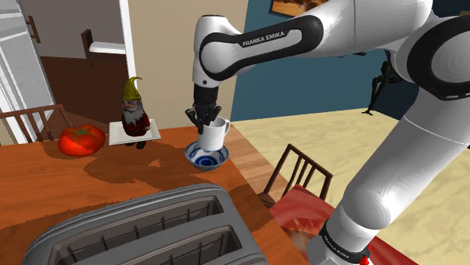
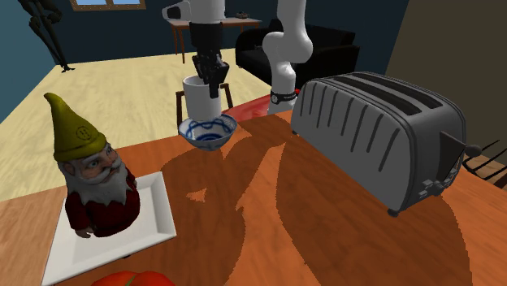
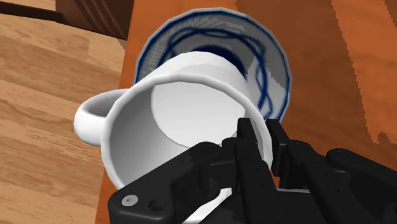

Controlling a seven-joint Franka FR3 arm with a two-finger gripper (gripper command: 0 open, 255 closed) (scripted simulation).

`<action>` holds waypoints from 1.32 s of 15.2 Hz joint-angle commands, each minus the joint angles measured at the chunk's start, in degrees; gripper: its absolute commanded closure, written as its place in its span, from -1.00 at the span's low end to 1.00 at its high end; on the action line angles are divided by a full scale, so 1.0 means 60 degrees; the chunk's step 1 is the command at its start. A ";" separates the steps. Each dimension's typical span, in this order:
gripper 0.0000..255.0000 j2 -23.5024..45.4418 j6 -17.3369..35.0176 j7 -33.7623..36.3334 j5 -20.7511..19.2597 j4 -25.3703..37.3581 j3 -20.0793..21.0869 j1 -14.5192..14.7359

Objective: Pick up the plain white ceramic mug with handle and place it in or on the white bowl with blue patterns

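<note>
Above the bowl (image 1: 205,159): we are seeing the white mug (image 1: 215,135) hanging roughly upright, its base sitting level with the bowl's rim; we cannot tell whether the 2 are touching.
Gripper (image 1: 205,117): it is pointing down and pinching the mug's wall at the rim, 1 finger inside and 1 outside, with nothing but that wall between them.
Mug handle: it is sticking out on the side away from the fingers, past the table's edge in the wrist view.
Bowl: white with blue lines, it is standing close to the edge of the reddish-brown table (image 1: 151,181).
Toaster (image 2: 382,130): a grey 2-slot one is lying well apart from the bowl, toward the second exterior view's right.
Gnome (image 2: 89,175): it is standing on a white square plate (image 2: 122,244), well apart from the bowl.
Tomato (image 1: 81,140): it is resting just beside the plate.
Chair (image 1: 301,177): it is standing on the floor near the table's edge.
</note>
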 commanded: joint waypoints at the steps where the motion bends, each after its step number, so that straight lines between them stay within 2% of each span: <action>1: 1.00 0.0047 0.0251 0.0008 -0.0019 -0.0198 0.0005 0.0001; 5: 1.00 0.0233 0.0813 0.0071 -0.0097 -0.0590 0.0030 0.0009; 13: 1.00 0.0233 0.0813 0.0071 -0.0097 -0.0590 0.0030 0.0009; 14: -1.00 0.0233 0.0813 0.0070 -0.0097 -0.0589 0.0030 0.0008; 19: -1.00 0.0233 0.0813 0.0071 -0.0097 -0.0590 0.0030 0.0009; 20: -1.00 0.0115 0.0499 0.0032 -0.0046 -0.0384 0.0017 0.0004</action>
